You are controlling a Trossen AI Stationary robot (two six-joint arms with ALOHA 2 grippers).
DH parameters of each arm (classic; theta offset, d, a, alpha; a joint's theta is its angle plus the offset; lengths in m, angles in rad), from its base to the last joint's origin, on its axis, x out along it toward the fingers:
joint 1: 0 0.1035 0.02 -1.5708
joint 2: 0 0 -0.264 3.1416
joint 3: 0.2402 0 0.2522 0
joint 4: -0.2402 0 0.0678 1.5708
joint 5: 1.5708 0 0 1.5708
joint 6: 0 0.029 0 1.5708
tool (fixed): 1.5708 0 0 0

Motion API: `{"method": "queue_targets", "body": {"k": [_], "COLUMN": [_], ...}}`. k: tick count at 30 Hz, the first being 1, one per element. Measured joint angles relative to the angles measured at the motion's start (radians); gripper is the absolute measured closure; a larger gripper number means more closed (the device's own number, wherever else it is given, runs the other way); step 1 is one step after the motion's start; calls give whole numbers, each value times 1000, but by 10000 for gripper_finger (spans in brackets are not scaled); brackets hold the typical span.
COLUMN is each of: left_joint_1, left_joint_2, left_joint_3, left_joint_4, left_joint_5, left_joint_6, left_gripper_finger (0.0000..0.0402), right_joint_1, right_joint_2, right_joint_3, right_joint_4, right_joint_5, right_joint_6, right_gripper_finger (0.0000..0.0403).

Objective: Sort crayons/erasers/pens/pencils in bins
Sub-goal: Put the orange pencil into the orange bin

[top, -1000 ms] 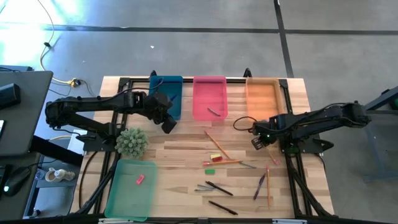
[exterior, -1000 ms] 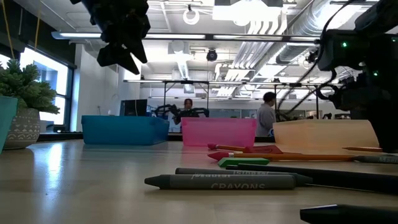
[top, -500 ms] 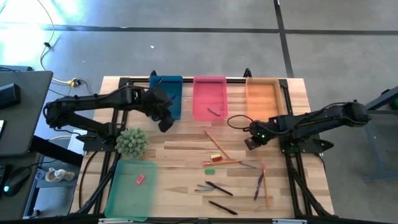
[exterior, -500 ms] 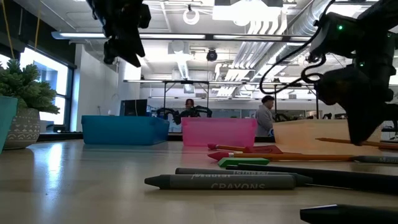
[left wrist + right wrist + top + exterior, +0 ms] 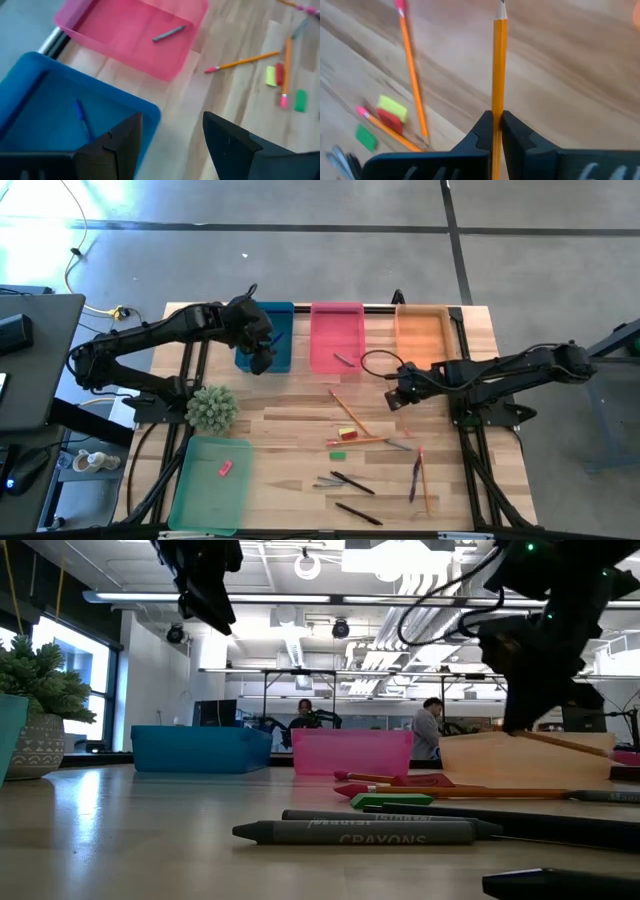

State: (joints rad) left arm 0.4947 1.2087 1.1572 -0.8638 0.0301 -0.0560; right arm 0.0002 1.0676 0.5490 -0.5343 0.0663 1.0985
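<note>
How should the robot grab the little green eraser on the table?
Come straight down on the green eraser and pinch its two long sides. It lies flat and low, a little apart from the pencil beside it, so open fingers should fit around it from above.

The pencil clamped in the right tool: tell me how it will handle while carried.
The pencil looks stiff, since it stands straight out unsupported. It probably weighs little, being so thin. Gripped at one narrow spot by the right tool, it may pivot or slip.

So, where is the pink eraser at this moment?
In the high view the pink eraser lies alone in the green bin, at the table's front left, just below the plant.
</note>
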Motion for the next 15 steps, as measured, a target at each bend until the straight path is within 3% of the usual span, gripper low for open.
{"method": "queue_targets", "body": {"k": [6,15], "left_joint_1": [46,108], "left_joint_2": [0,3], "left_joint_3": [0,0], "left_joint_4": [25,201], "left_joint_5": [0,-20], "left_joint_6": [52,11], "left_gripper_finger": [204,204], "right_joint_1": [-1,-85], "right_joint_2": [0,0], "right_joint_3": [57,118], "right_joint_4": [0,-7], "right_joint_5": [94,180], "right_joint_6": [0,-27], "right_gripper_finger": [398,398]}}
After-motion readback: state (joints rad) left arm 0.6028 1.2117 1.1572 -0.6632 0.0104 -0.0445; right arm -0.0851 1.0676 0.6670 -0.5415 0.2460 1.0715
